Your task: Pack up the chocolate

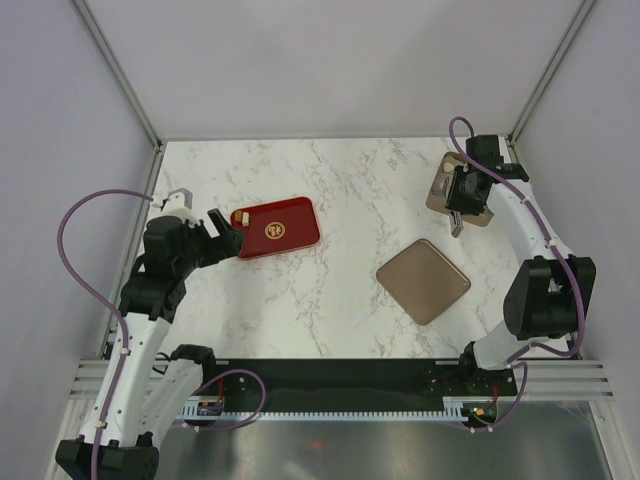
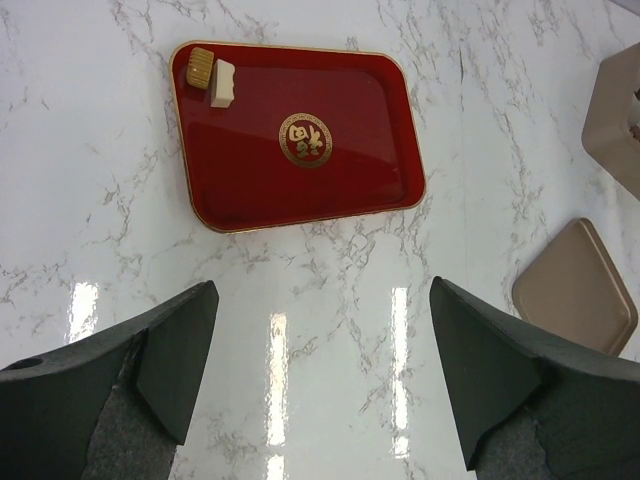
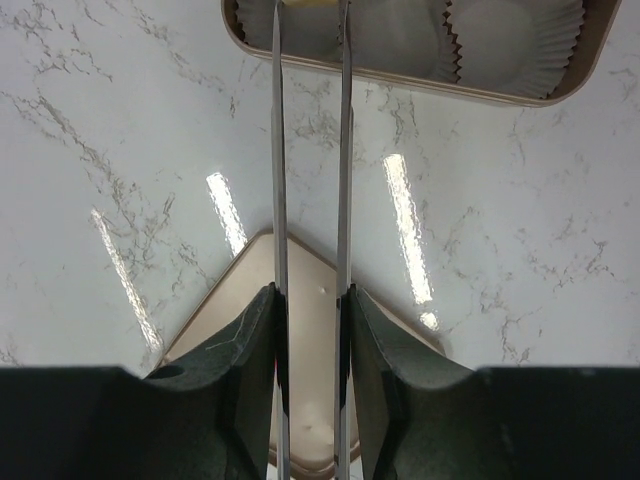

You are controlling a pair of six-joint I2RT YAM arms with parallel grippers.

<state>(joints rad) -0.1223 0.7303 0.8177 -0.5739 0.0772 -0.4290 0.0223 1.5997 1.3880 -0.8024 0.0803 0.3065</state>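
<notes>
Two chocolate pieces lie in the far left corner of the red tray [image 2: 300, 190]: a tan-brown one [image 2: 200, 66] and a cream-white one [image 2: 222, 82]. They also show in the top view [image 1: 240, 216]. My left gripper [image 2: 320, 330] is open and empty, just short of the tray's near edge [image 1: 222, 228]. My right gripper [image 3: 310, 295] is shut on metal tongs [image 3: 277, 150]. The tong blades reach over the tan box [image 3: 400, 78], which holds white paper cups [image 3: 510, 35]. Their tips run off the frame's top edge. In the top view the right gripper [image 1: 457, 200] hides most of the box [image 1: 436, 195].
A flat brown square lid [image 1: 423, 281] lies on the marble table right of centre, also in the left wrist view [image 2: 575, 290] and under my right gripper [image 3: 310, 270]. The red tray [image 1: 285, 228] sits left of centre. Grey walls enclose the table.
</notes>
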